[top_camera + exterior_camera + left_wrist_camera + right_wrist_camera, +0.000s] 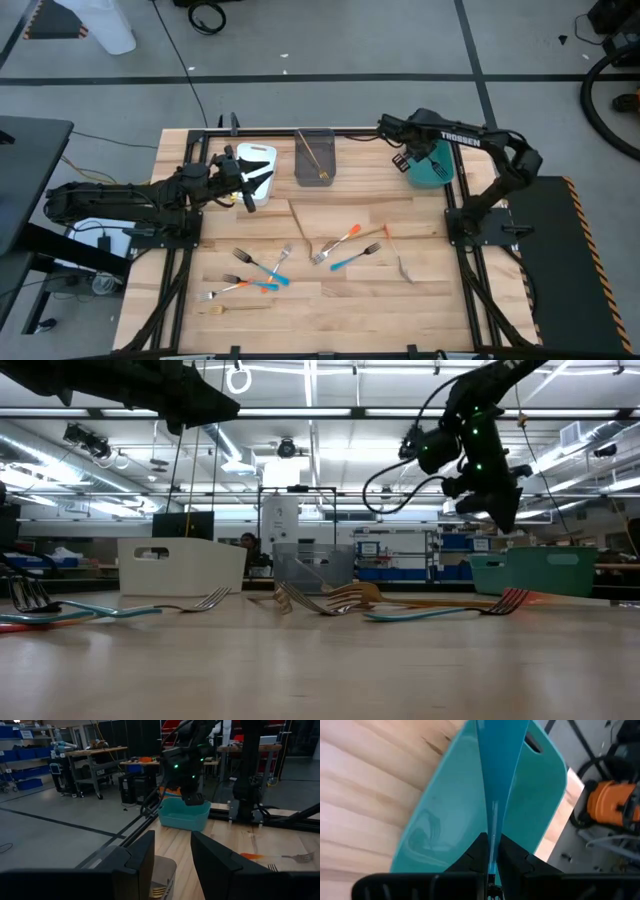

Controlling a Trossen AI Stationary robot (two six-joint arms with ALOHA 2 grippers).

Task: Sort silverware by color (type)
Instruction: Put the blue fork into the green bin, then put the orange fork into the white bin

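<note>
**A:** Starting nearest, at 6 to 7 o'clock on the table [400,300]: loose silverware [258,272], with blue, orange and gold mixed, and more toward the middle. Any bearing on this step?

**B:** None yet. Best left alone until the drop is done.

**A:** Farther back, along the 12 o'clock edge?

**B:** Three bins in a row. White bin [258,152] at 11, grey bin [328,160] at 12 with a gold fork [311,155] inside, teal bin [447,181] at 1.

**A:** And the left end effector [250,182]?

**B:** Hovering over the white bin, fingers spread apart, holding nothing. Waiting, by the look of it. Well apart from the teal bin, so no clash likely.

**A:** The working one?

**B:** Right end effector [491,852], above the teal bin at 1 o'clock. Pinched tight on a blue-handled utensil [495,780], which hangs down toward the bin's floor. The handle sits in the grip.

**A:** So, the release. How to do it well?

**B:** Keep centred over the bin's floor, away from the rim. Lower until the free end sits inside the walls. Open gently, not with a snap. Then lift straight up, clear of the walls, before swinging back toward 6 o'clock.

**A:** Main risk?

**B:** Probably a long, slim piece tipping across the rim or bouncing out if dropped from too high.
</note>
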